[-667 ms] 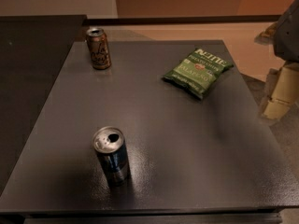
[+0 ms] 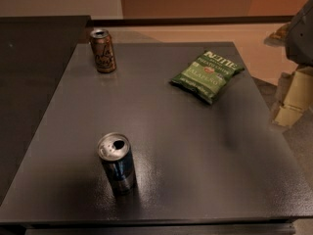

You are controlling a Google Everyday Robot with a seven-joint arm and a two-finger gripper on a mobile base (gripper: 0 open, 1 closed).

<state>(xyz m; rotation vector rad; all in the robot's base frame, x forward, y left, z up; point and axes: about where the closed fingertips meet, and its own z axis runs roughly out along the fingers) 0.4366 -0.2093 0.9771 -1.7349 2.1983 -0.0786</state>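
Observation:
My gripper (image 2: 294, 96) is at the right edge of the camera view, beyond the right side of the dark table (image 2: 195, 146), with the grey arm (image 2: 303, 31) above it. It holds nothing that I can see. The thing nearest to it is a green chip bag (image 2: 208, 75) lying flat at the table's back right. A brown can (image 2: 102, 50) stands upright at the back left. An opened blue and silver can (image 2: 117, 163) stands upright near the front left.
A dark counter (image 2: 34, 48) adjoins the table on the left. Light tan floor (image 2: 254, 43) lies behind and to the right of the table.

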